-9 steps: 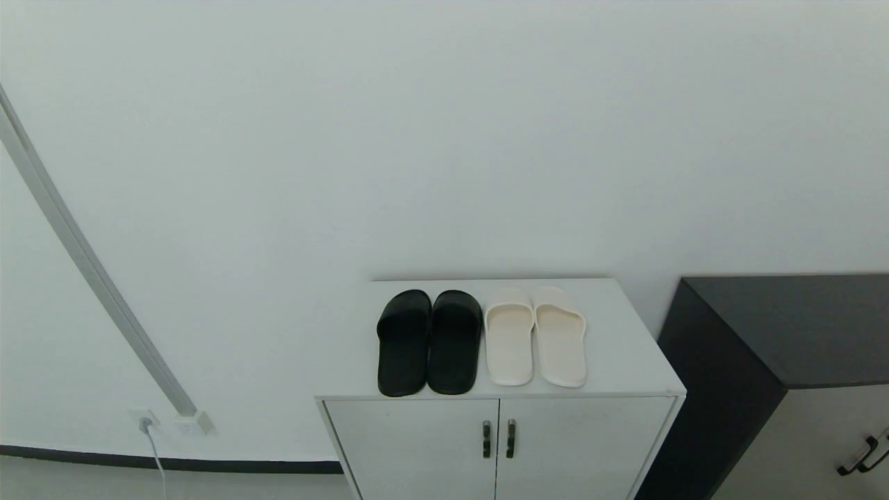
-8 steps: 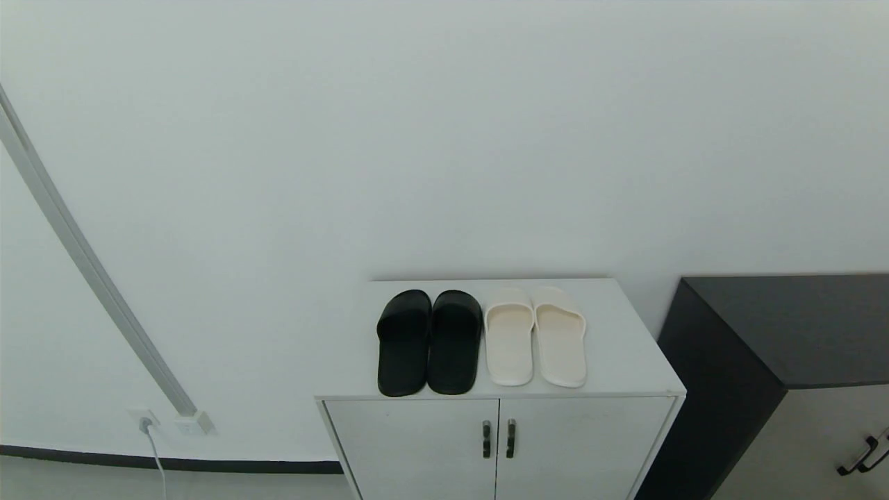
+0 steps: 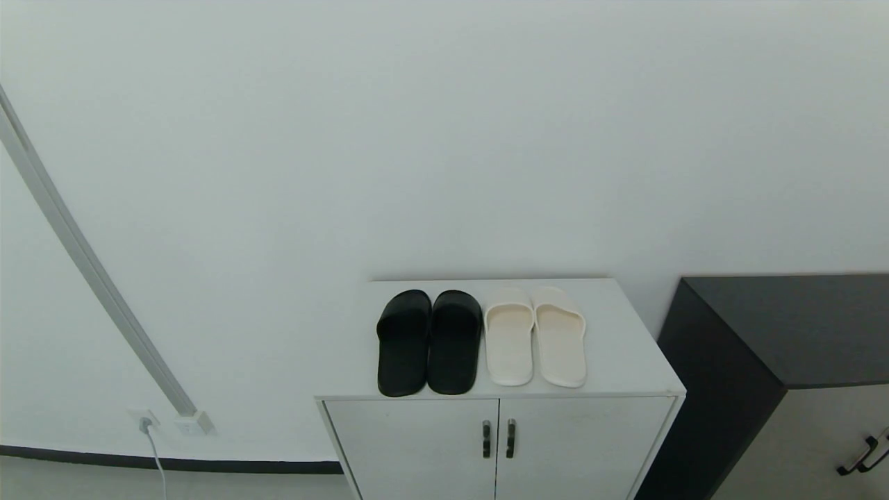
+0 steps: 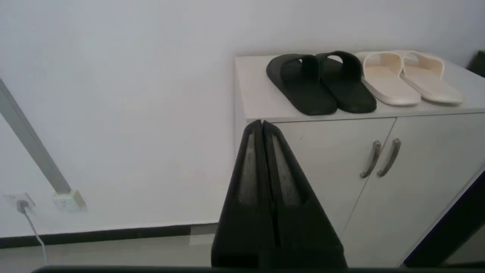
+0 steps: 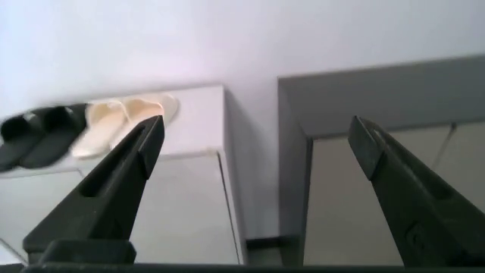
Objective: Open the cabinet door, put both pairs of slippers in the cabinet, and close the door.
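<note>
Comparing frames, only the right tool moved: black slippers (image 3: 429,342) and white slippers (image 3: 535,336) stayed atop the cabinet (image 3: 625,347), doors (image 3: 417,444) were shut, left tool (image 4: 262,127) was clenched empty, right tool (image 5: 256,125) was spread wide, so opening hadn't begun.

Bare room: white wall (image 3: 444,139), cabinet (image 3: 628,351), wall socket (image 3: 144,419)

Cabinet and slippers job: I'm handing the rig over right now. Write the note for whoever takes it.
The left tool is shut and empty, held off the front of the cabinet. The right tool is open and empty. The black slippers and cream slippers sit side by side on the cabinet top. Both doors are closed, handles untouched. Done: nothing yet. Left: open a door, put both pairs inside, close it.
</note>
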`<state>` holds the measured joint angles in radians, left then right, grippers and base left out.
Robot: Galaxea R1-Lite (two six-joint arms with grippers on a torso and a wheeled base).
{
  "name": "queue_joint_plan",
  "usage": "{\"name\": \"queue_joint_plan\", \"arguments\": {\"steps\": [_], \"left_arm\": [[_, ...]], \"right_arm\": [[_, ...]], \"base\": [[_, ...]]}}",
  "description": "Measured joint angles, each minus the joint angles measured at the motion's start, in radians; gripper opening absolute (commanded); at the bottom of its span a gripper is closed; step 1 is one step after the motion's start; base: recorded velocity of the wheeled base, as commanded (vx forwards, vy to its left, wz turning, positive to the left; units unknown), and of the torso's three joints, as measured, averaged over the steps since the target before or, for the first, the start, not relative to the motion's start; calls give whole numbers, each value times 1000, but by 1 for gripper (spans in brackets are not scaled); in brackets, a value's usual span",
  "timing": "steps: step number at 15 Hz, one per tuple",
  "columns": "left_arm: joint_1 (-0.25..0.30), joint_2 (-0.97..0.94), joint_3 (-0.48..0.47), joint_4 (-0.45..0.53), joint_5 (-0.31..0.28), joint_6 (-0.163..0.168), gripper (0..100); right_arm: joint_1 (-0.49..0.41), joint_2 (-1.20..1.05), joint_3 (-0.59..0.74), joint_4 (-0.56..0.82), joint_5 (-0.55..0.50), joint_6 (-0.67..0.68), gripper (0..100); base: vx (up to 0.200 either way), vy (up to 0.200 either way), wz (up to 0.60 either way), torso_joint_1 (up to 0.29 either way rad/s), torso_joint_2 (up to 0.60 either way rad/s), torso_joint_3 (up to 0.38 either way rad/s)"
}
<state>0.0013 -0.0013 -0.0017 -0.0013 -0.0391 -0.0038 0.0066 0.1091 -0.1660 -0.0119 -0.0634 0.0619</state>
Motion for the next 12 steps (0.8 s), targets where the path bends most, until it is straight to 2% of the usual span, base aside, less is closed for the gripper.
{"name": "queue_joint_plan", "arguments": {"steps": [3, 7, 9, 12], "left_arm": [[0, 0, 0, 0, 0, -1, 0], [0, 0, 0, 0, 0, 0, 0], [0, 0, 0, 0, 0, -1, 0], [-1, 0, 0, 0, 0, 0, 0]], "right_arm": [[14, 239, -78, -21, 53, -8, 100], [63, 588, -116, -206, 83, 7, 100], [139, 773, -150, -314, 37, 37, 100], [346, 1024, -230, -472, -151, 112, 100]], "base": [[0, 0, 0, 0, 0, 0], [0, 0, 0, 0, 0, 0], [0, 0, 0, 0, 0, 0], [0, 0, 0, 0, 0, 0]]}}
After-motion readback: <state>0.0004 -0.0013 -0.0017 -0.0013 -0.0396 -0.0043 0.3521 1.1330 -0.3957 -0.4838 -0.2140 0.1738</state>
